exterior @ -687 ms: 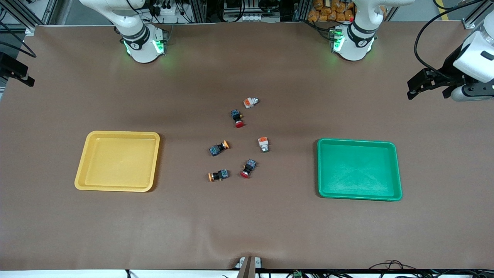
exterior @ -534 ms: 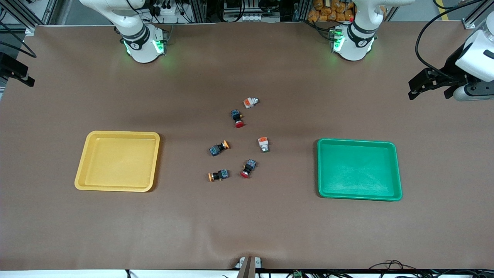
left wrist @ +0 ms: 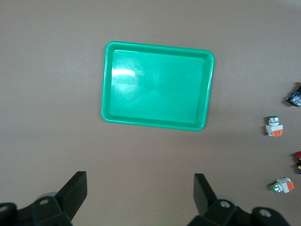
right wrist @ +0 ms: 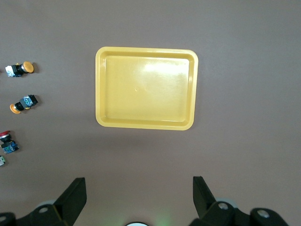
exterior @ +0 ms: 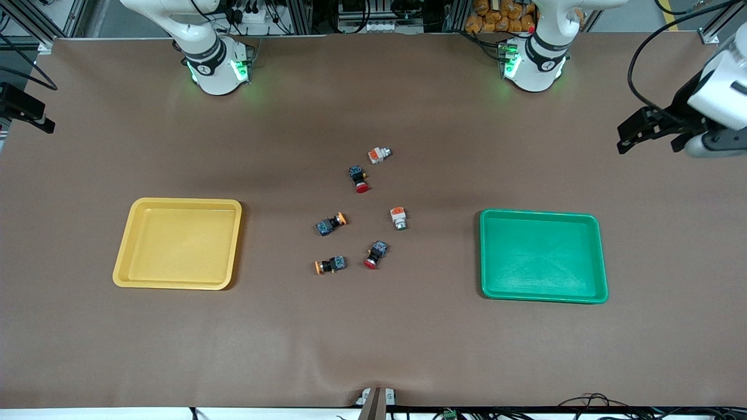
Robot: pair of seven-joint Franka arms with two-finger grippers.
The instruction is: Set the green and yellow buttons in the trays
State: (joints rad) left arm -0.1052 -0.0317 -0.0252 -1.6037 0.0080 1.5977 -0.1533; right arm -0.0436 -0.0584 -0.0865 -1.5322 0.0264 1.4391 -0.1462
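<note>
Six small switch parts sit loose mid-table between the yellow tray (exterior: pixel 178 243) at the right arm's end and the green tray (exterior: pixel 543 255) at the left arm's end, both trays empty. Grey-bodied buttons: one (exterior: pixel 379 154) farthest from the front camera, one (exterior: pixel 398 218) nearer and toward the green tray. Dark-bodied orange-cap buttons: one (exterior: pixel 331 223) mid-cluster, one (exterior: pixel 330 265) nearest the camera. Two red-cap ones (exterior: pixel 358 178) (exterior: pixel 374 254) lie among them, none touching. Left gripper (left wrist: pixel 140 197) hangs high over bare table at the left arm's end, jaws spread wide, holding nothing; arm cut off by the frame edge. Right gripper (right wrist: pixel 139 197) high over table beside the yellow tray, jaws wide apart, empty; in the front view only a dark bit shows at the edge. Left wrist view crops the dark buttons at its border
</note>
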